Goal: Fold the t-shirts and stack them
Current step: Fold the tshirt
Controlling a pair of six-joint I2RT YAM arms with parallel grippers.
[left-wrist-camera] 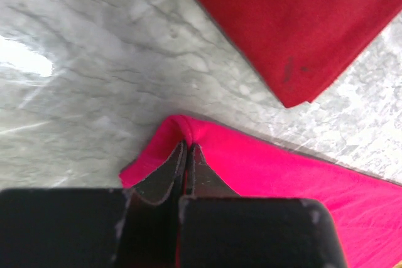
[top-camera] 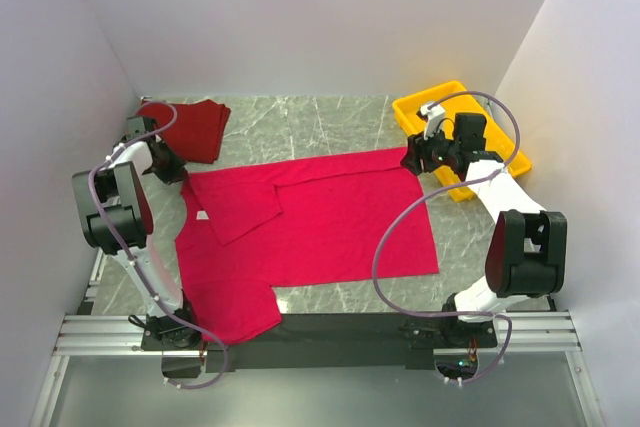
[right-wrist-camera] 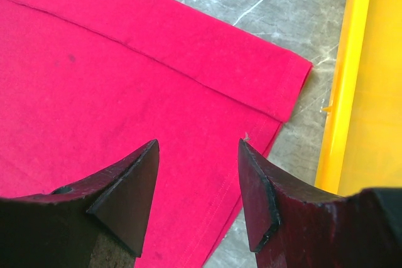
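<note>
Crimson t-shirt (top-camera: 320, 217) lies spread flat across the middle of the marble bench (top-camera: 300, 122), neck end toward the left arm's side and hem toward the right. We note a small white tag (top-camera: 203, 214) near the neck. One part of the cloth at the far left is folded over onto the body. The near sleeve spreads out toward the near edge, close to the left arm's base.

Maroon t-shirt (top-camera: 195, 127) sits in the far-left corner as a folded bundle. In the left wrist view its corner (left-wrist-camera: 301, 23) comes near the crimson cloth (left-wrist-camera: 282, 174), but a strip of bench (left-wrist-camera: 94, 61) shows between them, so the two are apart.

Left fingers (left-wrist-camera: 166, 177): pressed together, pinching the far-left edge of the crimson t-shirt. The cloth rises in a narrow ridge where they grip it.

Right fingers (right-wrist-camera: 129, 192): spread apart, nothing between them, above the far-right hem corner of the crimson t-shirt (right-wrist-camera: 94, 80). We cannot tell whether the tips touch the cloth.

Yellow tray (top-camera: 445, 97) stands at the far right of the bench. From the right wrist view its wall (right-wrist-camera: 370, 92) runs just beside the shirt's hem corner, with a thin band of bench (right-wrist-camera: 295, 136) between them. In the overhead view the right arm's wrist partly covers the tray
</note>
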